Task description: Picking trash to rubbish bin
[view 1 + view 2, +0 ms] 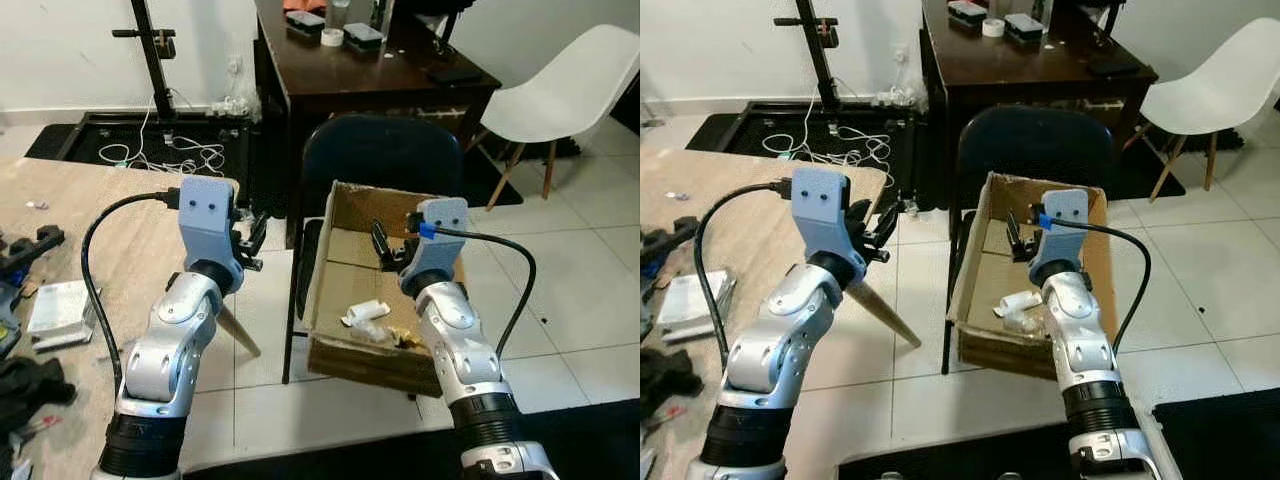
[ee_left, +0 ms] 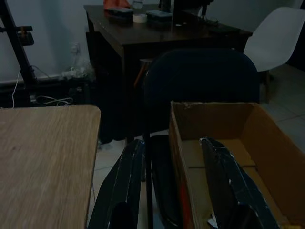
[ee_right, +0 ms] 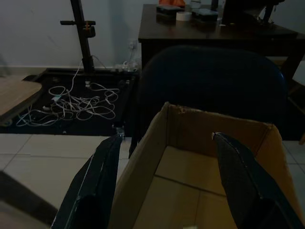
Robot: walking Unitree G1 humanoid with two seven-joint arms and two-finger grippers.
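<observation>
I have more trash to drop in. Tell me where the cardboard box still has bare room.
The cardboard box is bare over its far half, from the back wall by the dark chair to the fold line. The near end is crowded: white scraps lie there and the open right gripper hangs above.

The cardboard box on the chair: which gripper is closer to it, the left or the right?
The right. The right gripper hangs over the inside of the cardboard box, fingers open. The left gripper is beside the wooden table, off to the box's left, also open.
</observation>
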